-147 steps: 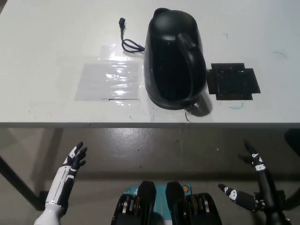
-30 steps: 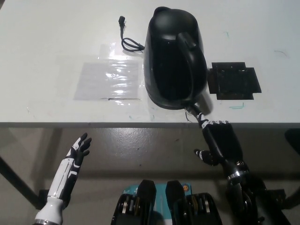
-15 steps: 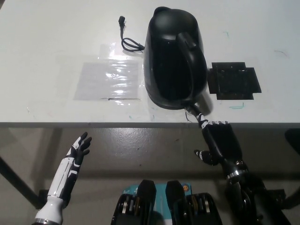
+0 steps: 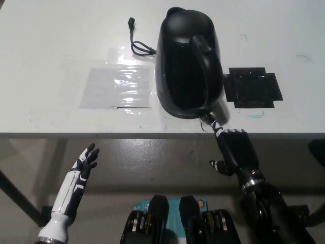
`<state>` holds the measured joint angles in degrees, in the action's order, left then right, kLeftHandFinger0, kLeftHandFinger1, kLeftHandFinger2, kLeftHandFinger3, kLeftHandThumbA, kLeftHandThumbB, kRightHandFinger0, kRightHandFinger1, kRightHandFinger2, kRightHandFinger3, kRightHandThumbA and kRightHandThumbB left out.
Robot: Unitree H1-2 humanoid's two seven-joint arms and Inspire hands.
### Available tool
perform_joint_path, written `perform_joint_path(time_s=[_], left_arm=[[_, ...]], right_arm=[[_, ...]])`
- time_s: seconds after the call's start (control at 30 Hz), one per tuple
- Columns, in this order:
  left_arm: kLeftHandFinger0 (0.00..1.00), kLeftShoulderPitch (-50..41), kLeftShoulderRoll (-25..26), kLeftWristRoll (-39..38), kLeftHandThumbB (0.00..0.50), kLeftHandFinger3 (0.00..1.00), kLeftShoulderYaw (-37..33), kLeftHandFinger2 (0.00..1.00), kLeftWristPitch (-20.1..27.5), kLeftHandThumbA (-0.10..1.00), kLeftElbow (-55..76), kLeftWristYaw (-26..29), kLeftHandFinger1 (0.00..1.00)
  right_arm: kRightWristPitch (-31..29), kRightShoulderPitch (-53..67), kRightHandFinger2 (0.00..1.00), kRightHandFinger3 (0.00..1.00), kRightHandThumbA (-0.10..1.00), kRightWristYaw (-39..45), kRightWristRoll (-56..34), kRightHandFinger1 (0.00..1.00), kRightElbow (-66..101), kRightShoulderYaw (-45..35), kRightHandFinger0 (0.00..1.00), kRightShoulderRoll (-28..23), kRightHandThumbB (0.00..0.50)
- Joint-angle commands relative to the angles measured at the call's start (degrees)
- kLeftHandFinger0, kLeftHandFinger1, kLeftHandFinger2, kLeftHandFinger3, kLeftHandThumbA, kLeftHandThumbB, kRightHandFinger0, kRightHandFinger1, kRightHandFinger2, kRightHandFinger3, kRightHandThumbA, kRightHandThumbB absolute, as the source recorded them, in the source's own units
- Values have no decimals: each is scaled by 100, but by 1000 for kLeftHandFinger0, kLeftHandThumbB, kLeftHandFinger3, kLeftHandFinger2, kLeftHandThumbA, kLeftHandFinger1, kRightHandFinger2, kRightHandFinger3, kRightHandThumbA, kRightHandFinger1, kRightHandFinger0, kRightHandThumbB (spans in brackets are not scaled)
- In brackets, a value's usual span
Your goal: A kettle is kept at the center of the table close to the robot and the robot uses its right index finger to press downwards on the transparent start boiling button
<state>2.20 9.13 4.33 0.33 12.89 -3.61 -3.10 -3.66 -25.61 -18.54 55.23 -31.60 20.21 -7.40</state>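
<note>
White tabletop (image 4: 61, 35) fills the upper part of my view, with grey floor below its near edge. Near that edge, about the middle of the table, stands the black kettle (image 4: 189, 63), its handle (image 4: 208, 63) arching toward me. My right hand (image 4: 234, 147) reaches up from the lower right with one finger stretched out, its tip at the start button (image 4: 207, 118) at the foot of the handle; it grasps nothing, and its other fingers are curled back. My left hand (image 4: 85, 161) rests low at the lower left, below the table edge, fingers spread and empty. A clear plastic sheet (image 4: 118, 86) lies left of the kettle, a black cord (image 4: 138, 44) lies behind that sheet, and a black square mat (image 4: 253, 87) sits just right of the kettle.
</note>
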Motion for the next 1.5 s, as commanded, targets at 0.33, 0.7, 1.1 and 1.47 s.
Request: perform_joint_path(time_s=[0.33,0.7,1.1,1.47], left_arm=[[1000,101,110,13,196,1000,-6,1000,181,1000,179,-55,1000],[1000,89,103,10,200,1000,1,1000,149,1000,183,-48,1000],[1000,137,108,39,209,1000,8,1000,96,1000,192,-33,1000],[1000,129,98,38,211,1000,18,1000,203,1000,113,-11,1000]], right_arm=[[-26,201,0,1000,1000,-92,-278,0,1224,-16,0,-121,186],[-255,1109,1000,1000,1000,266,-782,1000,3449,-208,1000,-262,240],[-1564,1918,1000,1000,1000,-80,-1968,1000,4420,-556,1000,-374,225],[-2327,2903,1000,1000,1000,-553,-2894,1000,4582,-1117,1000,-763,250]])
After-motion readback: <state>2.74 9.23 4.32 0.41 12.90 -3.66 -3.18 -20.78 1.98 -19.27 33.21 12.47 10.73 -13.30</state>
